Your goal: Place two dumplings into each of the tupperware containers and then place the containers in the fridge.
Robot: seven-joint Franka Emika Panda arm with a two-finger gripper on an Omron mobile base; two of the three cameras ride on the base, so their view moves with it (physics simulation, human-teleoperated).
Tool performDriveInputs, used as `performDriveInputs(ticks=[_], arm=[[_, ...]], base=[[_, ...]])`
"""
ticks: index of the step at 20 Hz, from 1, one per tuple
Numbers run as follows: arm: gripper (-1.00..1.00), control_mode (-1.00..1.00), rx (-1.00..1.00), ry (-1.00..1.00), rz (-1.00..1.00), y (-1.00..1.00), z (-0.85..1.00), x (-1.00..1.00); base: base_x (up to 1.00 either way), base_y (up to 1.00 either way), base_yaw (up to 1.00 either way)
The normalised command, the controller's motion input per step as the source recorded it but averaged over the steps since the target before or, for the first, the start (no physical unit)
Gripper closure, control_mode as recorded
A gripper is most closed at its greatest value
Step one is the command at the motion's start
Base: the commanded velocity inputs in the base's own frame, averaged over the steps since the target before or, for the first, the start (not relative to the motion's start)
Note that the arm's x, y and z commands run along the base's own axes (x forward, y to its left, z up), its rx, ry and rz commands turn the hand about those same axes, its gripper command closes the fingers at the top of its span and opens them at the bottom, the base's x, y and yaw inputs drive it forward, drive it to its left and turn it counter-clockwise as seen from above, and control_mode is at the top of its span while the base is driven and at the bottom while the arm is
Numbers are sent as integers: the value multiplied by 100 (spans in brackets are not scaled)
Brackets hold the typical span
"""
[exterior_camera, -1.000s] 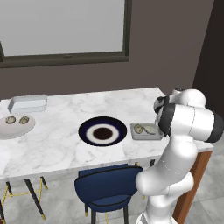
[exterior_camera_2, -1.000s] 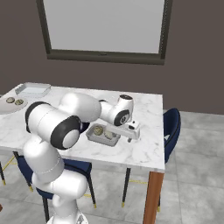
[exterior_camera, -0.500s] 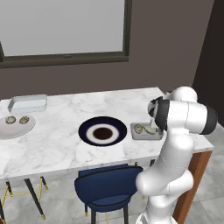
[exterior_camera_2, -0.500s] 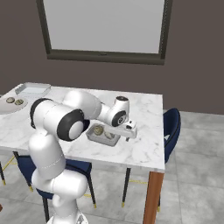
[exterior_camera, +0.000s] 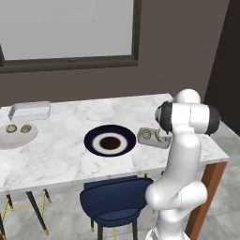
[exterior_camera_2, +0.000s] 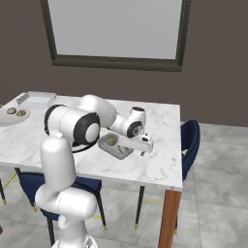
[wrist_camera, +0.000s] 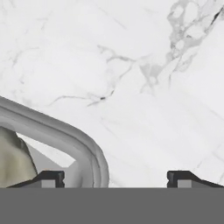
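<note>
One tupperware container (exterior_camera_2: 107, 143) lies on the marble table (exterior_camera_2: 160, 164) with two dumplings (exterior_camera_2: 112, 140) in it. My gripper (exterior_camera_2: 143, 146) hangs low at its right end, open. In the hand view the fingertips (wrist_camera: 51, 177) stand wide apart, and the container's rounded corner wall (wrist_camera: 89, 151) lies between them, close to the left one. A dumpling (wrist_camera: 15, 159) shows inside that wall. The same container (exterior_camera: 151, 138) sits beside my arm in the left base view. A second tupperware container (exterior_camera: 30, 111) stands at the far left back. Two more dumplings (exterior_camera: 18, 128) rest on a pale plate (exterior_camera: 9, 140). The fridge is out of view.
A navy-and-white plate (exterior_camera: 110, 140) with a brown centre sits mid-table. A blue chair (exterior_camera: 112, 201) is tucked under the near edge, and another (exterior_camera_2: 189, 140) stands at the table's right end. A window and a dark wall lie behind the table.
The arm's elbow has swung slightly inward and the hand has settled lower at the near container's end. The fingers have narrowed a little. The near container has shifted and turned a little.
</note>
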Motion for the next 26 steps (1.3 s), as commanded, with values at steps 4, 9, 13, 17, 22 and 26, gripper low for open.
performDriveInputs(ticks=[4,9,13,17,22,26], arm=[[100,-100,0,0,-4,0,-55,-4],[100,-100,0,0,-6,0,-87,-14],[100,-100,2,0,-12,2,-81,-24],[100,-100,19,-6,-25,11,-41,-42],[100,-100,24,-4,-35,2,-2,-54],[100,-100,5,0,-30,20,9,-33]], base=[[0,0,0],[0,0,0],[0,0,0],[0,0,0],[0,0,0],[0,0,0]])
